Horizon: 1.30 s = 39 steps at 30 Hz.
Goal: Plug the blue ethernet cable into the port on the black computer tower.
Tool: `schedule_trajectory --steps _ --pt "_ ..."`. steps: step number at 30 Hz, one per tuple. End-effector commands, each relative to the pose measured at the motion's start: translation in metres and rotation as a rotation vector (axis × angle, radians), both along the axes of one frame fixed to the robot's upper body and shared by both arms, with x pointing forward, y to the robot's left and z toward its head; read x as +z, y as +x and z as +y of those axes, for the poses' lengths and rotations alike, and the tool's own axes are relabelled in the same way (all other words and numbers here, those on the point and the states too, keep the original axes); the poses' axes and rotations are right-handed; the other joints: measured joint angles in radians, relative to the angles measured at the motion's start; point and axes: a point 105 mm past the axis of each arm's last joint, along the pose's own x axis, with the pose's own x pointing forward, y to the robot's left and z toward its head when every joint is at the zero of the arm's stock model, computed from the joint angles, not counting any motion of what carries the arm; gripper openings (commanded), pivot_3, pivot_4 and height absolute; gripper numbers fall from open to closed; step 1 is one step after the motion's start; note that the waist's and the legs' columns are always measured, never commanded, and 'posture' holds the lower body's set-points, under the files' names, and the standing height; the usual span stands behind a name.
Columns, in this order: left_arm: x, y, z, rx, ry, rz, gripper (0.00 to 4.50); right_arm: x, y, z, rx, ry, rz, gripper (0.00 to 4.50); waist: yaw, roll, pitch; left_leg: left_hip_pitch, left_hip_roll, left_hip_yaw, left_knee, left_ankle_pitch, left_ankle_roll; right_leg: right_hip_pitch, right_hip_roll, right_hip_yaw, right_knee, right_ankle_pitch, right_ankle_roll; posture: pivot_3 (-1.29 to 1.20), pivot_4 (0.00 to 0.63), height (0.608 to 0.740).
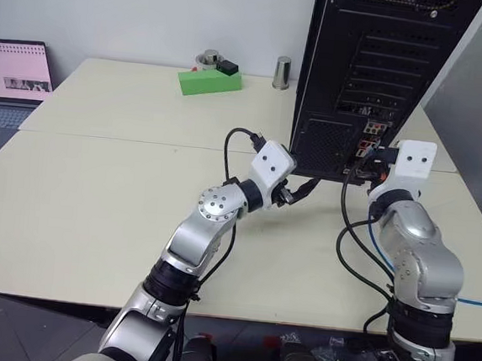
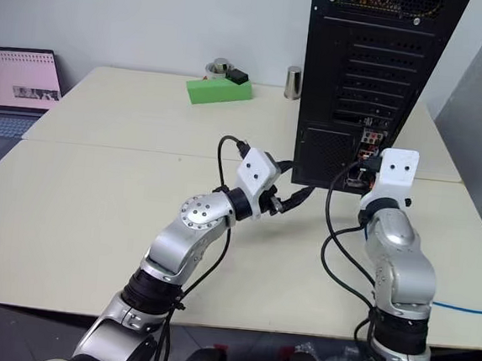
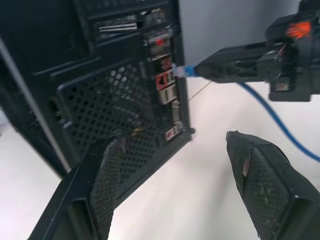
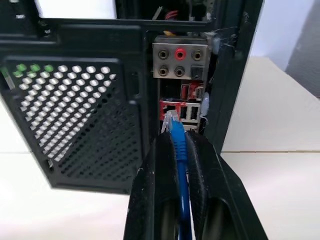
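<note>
Cream tabletop (image 1: 95, 210) runs under a pale wall, with a laptop (image 1: 13, 80) showing a pink screen past its left edge; no writing is legible. Near the far edge sit a green block (image 1: 209, 81) and a metal cup (image 1: 282, 73). Left gripper (image 3: 175, 180) hovers, jaws apart and empty. Toward the far right corner stands the black computer tower (image 1: 360, 73). Right gripper (image 4: 179, 145) pinches the blue ethernet cable (image 4: 178, 150), its plug just at the port (image 4: 176, 111).
</note>
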Motion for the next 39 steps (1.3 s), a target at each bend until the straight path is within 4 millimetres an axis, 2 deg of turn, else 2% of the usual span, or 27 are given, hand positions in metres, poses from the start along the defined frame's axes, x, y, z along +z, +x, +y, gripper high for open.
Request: schedule_trajectory --steps 1,15,39 --pt "0.023 0.005 0.001 0.03 -0.039 -0.076 3.43 0.014 0.003 0.005 -0.013 0.024 -0.071 0.0 0.001 0.0 0.0 0.0 0.0 0.0 0.0 0.0 0.0 0.0 0.0 0.0 0.0 0.0 0.0 0.0 0.15 0.74" --pt "0.021 0.006 0.007 0.058 -0.04 -0.072 3.43 0.01 0.014 0.001 -0.037 0.089 -0.078 0.0 0.0 0.0 0.0 0.0 0.0 0.0 0.0 0.0 0.0 0.0 0.0 0.0 0.0 0.0 0.0 0.0 0.15 0.74" --pt "0.021 0.006 0.006 0.058 -0.04 -0.066 3.43 0.01 0.022 -0.003 -0.031 0.074 -0.08 0.0 0.001 0.0 0.0 0.0 0.0 0.0 0.0 0.0 0.0 0.0 0.0 0.0 0.0 0.0 0.0 0.0 0.15 0.74"
